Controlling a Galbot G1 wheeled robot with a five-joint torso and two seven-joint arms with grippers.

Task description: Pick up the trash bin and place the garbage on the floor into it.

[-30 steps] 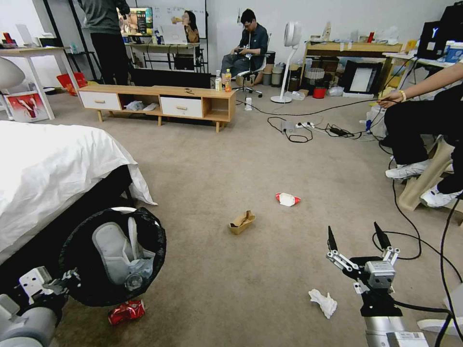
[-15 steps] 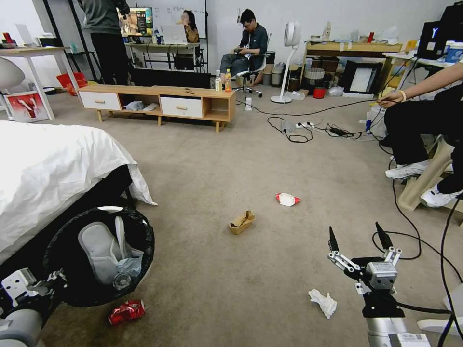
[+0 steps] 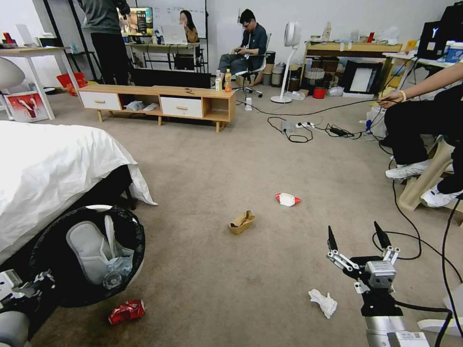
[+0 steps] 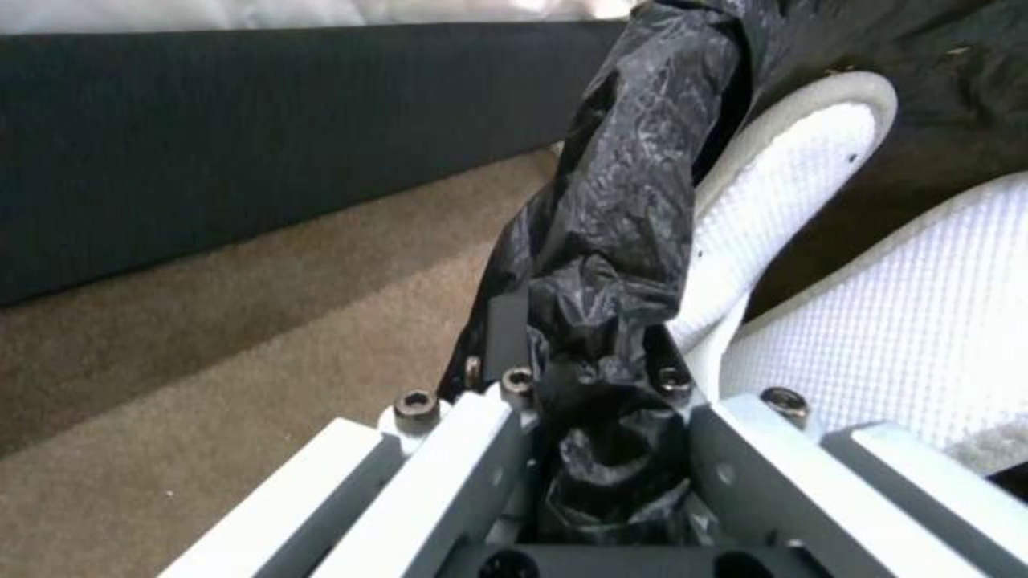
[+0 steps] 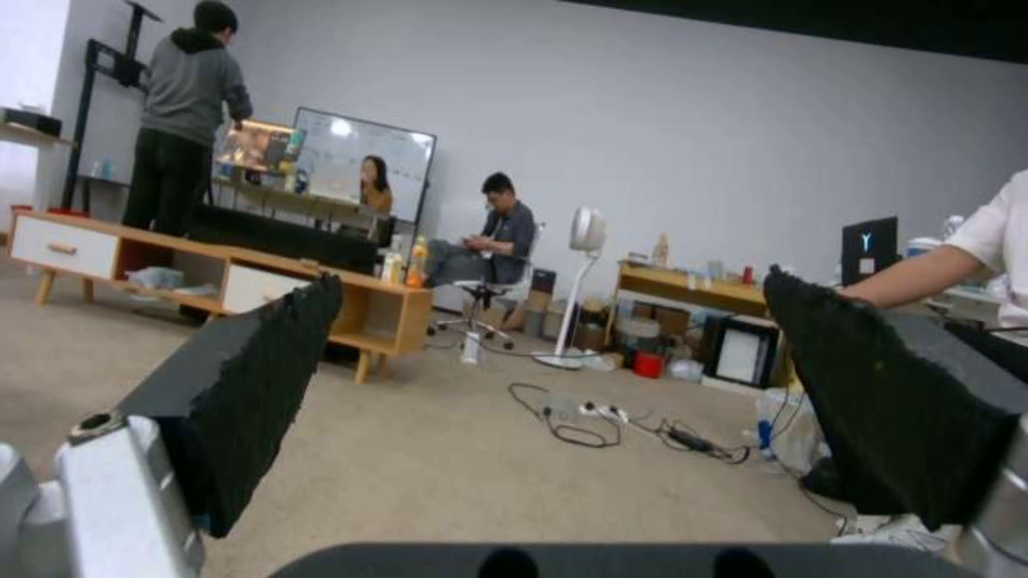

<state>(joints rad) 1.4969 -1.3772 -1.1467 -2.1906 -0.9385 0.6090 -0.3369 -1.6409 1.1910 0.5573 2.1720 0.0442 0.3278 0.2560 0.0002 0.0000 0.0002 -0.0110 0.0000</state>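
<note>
Left hand (image 4: 600,401) grips the tilted trash bin (image 3: 87,255) by its rim

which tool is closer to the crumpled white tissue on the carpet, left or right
Right. The right tool, open, hangs just beyond the white tissue. The left tool is far across the floor, clamped on the trash bin rim by the bed.

My left gripper (image 4: 600,417) is white-bodied with dark bolt heads. The trash bin (image 3: 87,255) it clamps has a glossy black bag, white rim and grey flap. On the beige carpet (image 3: 217,159): a red wrapper (image 3: 126,312), tan cardboard (image 3: 241,222), a white tissue (image 3: 323,302). My right gripper (image 3: 357,238) has black fingers.
</note>
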